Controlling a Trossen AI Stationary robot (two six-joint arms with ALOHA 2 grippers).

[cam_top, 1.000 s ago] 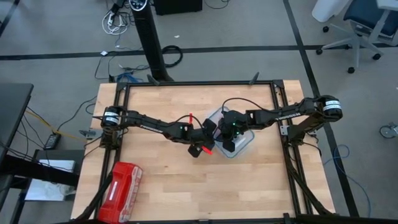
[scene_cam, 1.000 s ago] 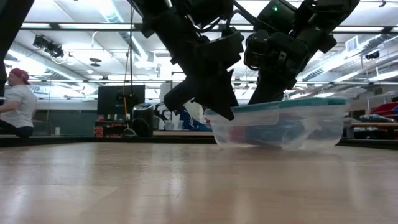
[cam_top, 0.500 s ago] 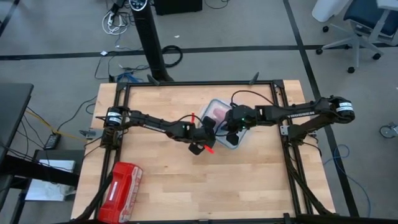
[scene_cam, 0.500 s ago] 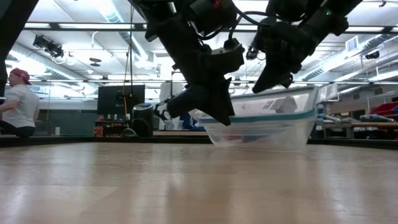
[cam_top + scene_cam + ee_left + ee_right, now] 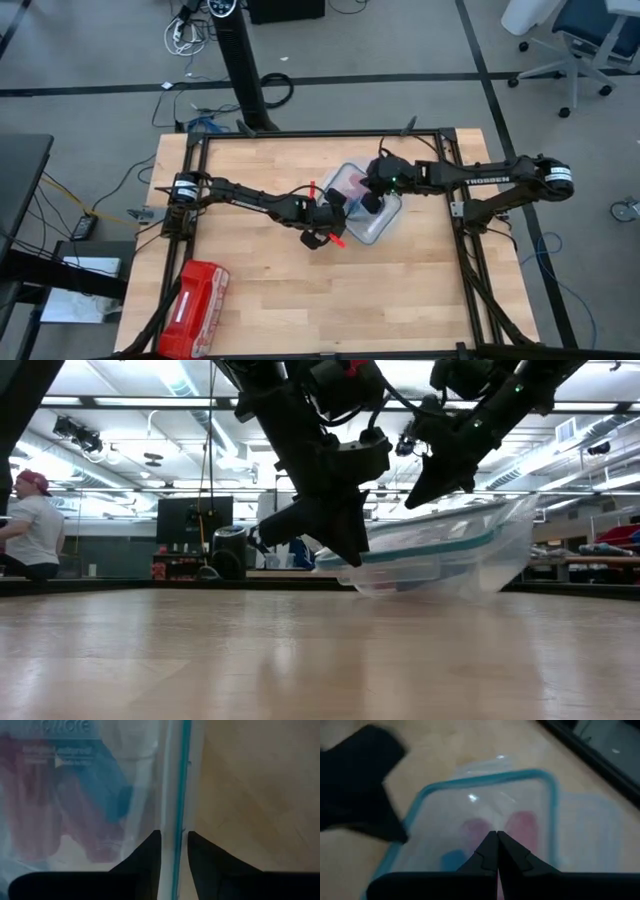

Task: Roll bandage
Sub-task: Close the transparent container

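The left gripper pinches the teal rim of the clear lidded container. The right gripper, fully closed and empty, is above the container, which now tilts. The bandage remains inside (lid still on).

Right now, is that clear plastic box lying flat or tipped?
Tipped. In the low view the clear box slants, one end raised, with the left pincer clamped on its teal-edged rim.
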